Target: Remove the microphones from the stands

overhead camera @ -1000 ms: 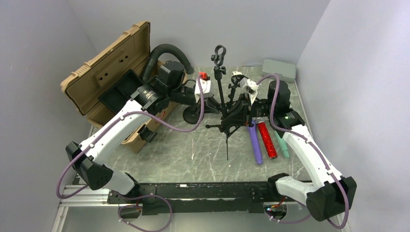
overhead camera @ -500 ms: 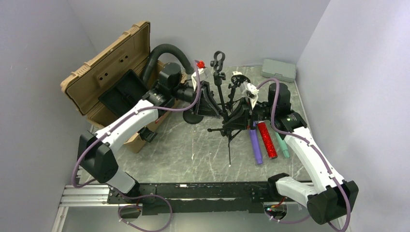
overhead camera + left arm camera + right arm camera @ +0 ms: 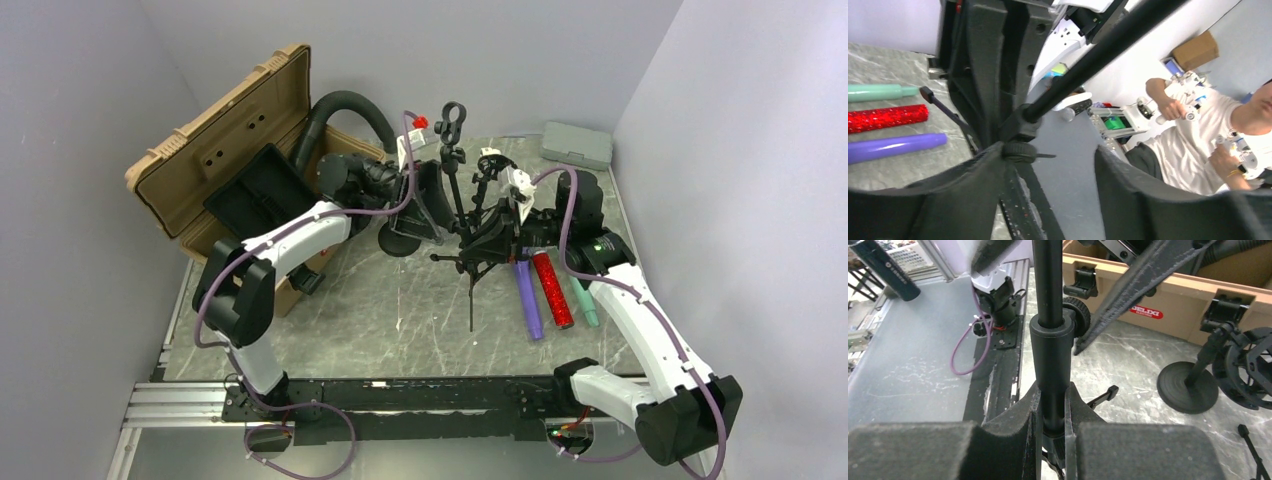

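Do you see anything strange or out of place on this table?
Yes, the clip on top of the stand looks empty, while a purple microphone, a red microphone and a green microphone lie flat on the table beside it.

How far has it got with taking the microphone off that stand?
Done: the right fingers are shut on the stand's pole, steadying it. In hand: the left fingers are open by that pole, gripping nothing. Left: unclear. Seen from above, the clip on top looks empty, and a purple stick, a red stick and a green stick, perhaps microphones, lie on the table beside the stand.
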### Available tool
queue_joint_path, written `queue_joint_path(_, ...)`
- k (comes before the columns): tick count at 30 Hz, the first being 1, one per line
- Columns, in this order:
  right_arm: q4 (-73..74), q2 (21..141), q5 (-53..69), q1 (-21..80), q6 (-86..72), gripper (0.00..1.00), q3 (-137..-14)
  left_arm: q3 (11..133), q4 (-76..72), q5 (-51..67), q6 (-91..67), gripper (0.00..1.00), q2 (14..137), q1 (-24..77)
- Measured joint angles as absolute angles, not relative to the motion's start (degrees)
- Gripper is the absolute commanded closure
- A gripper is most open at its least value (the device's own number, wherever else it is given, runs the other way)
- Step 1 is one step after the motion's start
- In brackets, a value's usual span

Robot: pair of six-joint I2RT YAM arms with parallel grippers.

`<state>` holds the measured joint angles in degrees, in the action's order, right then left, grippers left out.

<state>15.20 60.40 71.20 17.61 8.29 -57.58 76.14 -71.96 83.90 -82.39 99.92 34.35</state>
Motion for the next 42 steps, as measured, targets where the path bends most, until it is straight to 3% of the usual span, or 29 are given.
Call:
queue_joint_path(1,15.22,60.42,70.63,17.58,8.43,1.00,-57.58,76.14,-71.81,84.05,-82.15,0.06,99.57,34.17)
queue_joint_path(2,15.27,60.55,70.04,17.50,8.47,1.00,-57.58,76.12,-71.33,84.20,-81.73,0.01,99.13,33.89)
queue_joint_path(10,14.94,61.17,68.29,17.45,8.58,1.00,-57.80,74.00,-55.61,82.72,-67.61,0.01,93.38,31.31)
queue_joint_path(16,15.62,61.63,65.76,16.99,7.84,1.00,-57.91,81.58,-10.41,71.88,-29.58,0.01,86.70,28.64)
queue_joint_path(20,15.55,61.67,64.82,16.95,6.33,1.00,-57.93,82.52,6.22,59.66,-10.61,0.01,81.25,28.99)
queue_joint_path(28,8.38,63.29,68.40,16.95,-4.19,1.00,-57.93,76.53,13.87,44.07,13.72,0.05,72.44,32.56)
queue_joint_path(42,-0.62,66.39,71.70,16.95,-14.55,1.00,-57.93,85.23,25.26,29.32,36.12,0.23,76.14,46.61)
